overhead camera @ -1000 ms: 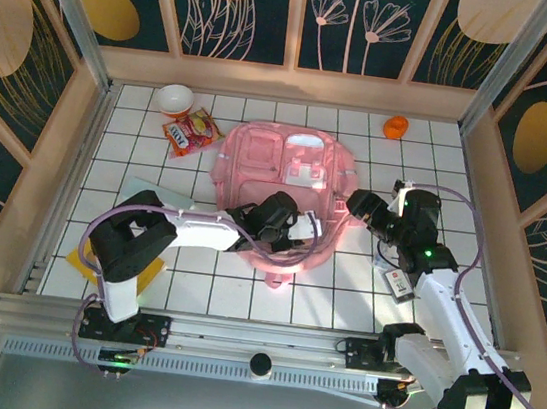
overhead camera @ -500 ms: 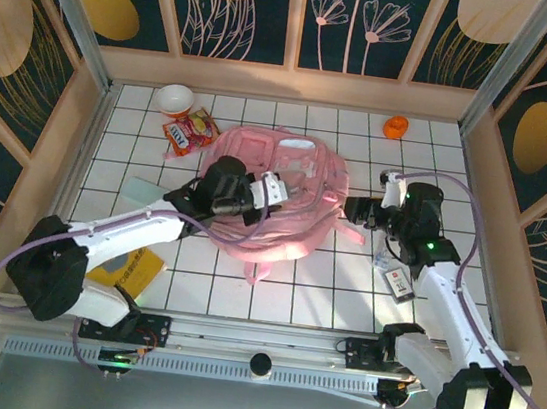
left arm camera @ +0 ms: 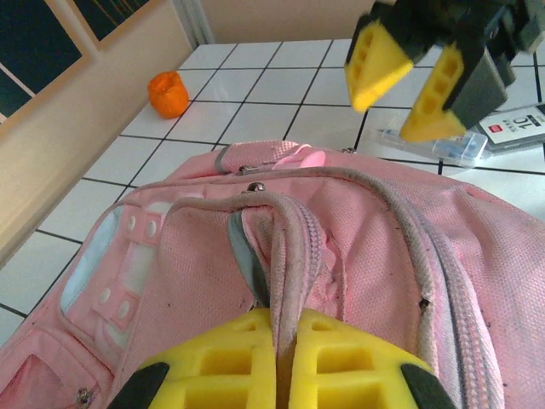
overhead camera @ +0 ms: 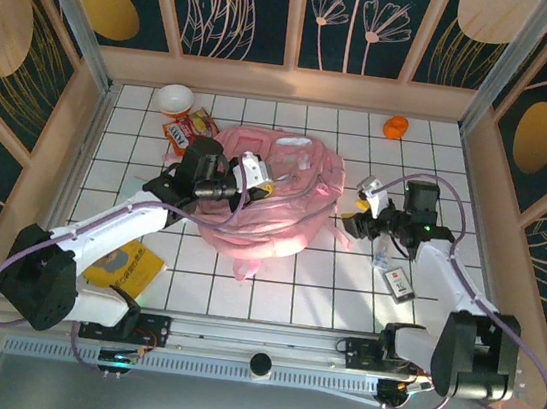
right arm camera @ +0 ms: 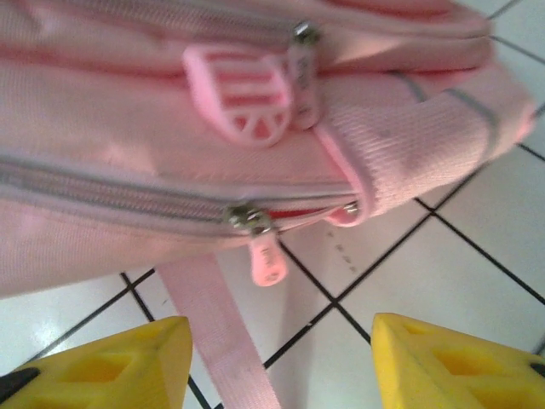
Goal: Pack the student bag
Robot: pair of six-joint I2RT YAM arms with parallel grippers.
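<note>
Nearest us, the right end effector [right arm camera: 277,345] stands parted and empty, the small pink zip pull [right arm camera: 266,260] straight ahead. The large soft pink fabric backpack [overhead camera: 282,216] lies mid white tiled desk [overhead camera: 342,294], to its left. Farther on, the left end effector [left arm camera: 278,358] is clenched on its pink-grey zipper edge [left arm camera: 285,247].

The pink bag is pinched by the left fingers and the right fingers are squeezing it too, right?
No. The left fingers do pinch the pink bag, but the right fingers are open, short of its zipper tag, not squeezing it. The right wrist view shows that.
</note>
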